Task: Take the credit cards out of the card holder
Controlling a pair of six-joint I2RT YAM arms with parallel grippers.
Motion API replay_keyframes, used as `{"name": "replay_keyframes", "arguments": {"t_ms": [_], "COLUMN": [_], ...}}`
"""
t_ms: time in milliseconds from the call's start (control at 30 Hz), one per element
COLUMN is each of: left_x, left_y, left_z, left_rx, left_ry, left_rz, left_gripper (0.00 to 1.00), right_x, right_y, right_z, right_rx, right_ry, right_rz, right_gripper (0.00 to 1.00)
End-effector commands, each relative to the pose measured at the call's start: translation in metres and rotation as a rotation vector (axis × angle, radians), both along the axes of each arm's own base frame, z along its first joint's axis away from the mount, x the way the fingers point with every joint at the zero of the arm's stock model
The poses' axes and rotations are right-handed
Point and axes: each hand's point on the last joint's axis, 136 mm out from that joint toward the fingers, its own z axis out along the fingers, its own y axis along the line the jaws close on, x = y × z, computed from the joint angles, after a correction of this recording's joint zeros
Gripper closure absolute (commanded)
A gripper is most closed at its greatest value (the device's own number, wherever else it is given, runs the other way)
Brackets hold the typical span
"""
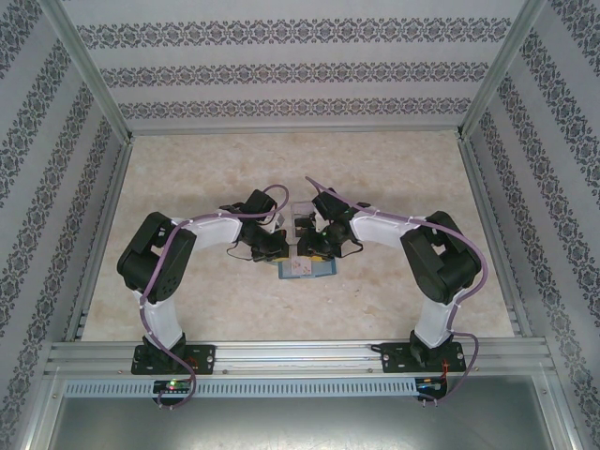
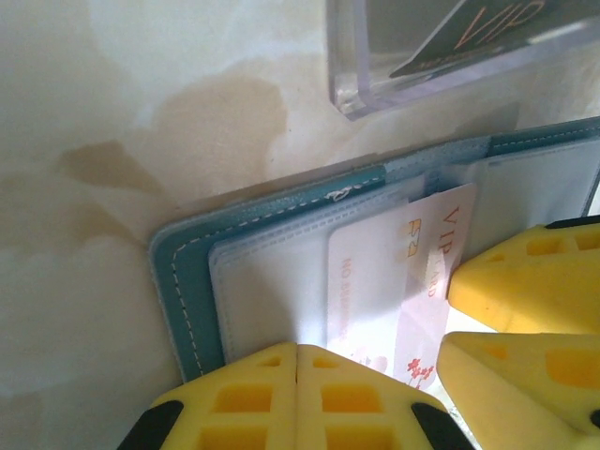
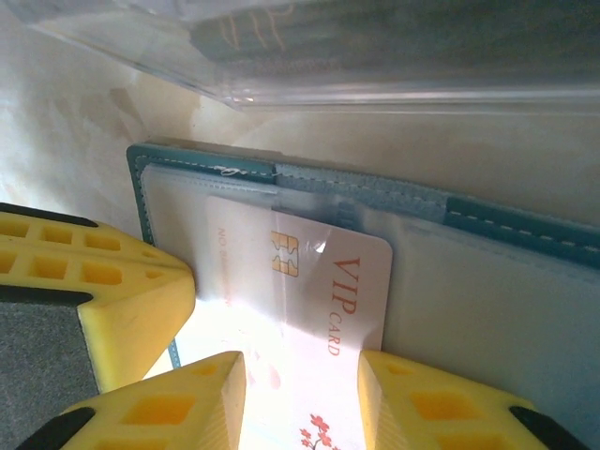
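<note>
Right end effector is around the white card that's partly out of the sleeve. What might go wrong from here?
1. The card's far end sits under the sleeve, and the right end effector has its fingers apart beside it; a pull may slip off.
2. The holder has just the shut left end effector over one edge, so it may drag along with the card.
3. The clear piece lies close beyond; a sliding holder might bump it.

The bench (image 1: 187,187) is a pale cream slab with cloudy brownish marbling, and it carries two things near the centre of the top view. The teal-blue card holder (image 2: 183,281) lies flat and opened out, its clear sleeves facing up. A clear plastic piece (image 2: 375,47) lies just above it in the frame, close by but apart.
</note>
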Motion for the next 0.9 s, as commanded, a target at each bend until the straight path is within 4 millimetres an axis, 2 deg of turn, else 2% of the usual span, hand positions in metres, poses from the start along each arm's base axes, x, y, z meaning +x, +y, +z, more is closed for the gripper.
{"name": "replay_keyframes", "arguments": {"t_ms": [0, 400, 867], "left_x": [-0.017, -0.016, -0.017], "left_y": [0.012, 0.01, 0.008], "left_z": [-0.02, -0.017, -0.019], "left_rx": [0.095, 0.093, 0.098], "left_ry": [0.063, 0.061, 0.07], "left_rz": [-0.02, -0.024, -0.028], "left_gripper": [1.0, 1.0, 1.0], "right_x": [0.007, 0.004, 0.001], "right_y": [-0.001, -0.011, -0.001], "right_z": [0.018, 0.003, -0.009], "right_rx": [0.028, -0.028, 0.02], "right_ry": [-0.044, -0.016, 0.024], "right_rz": [-0.01, -0.012, 0.002], "right_gripper": [0.61, 0.61, 0.66]}}
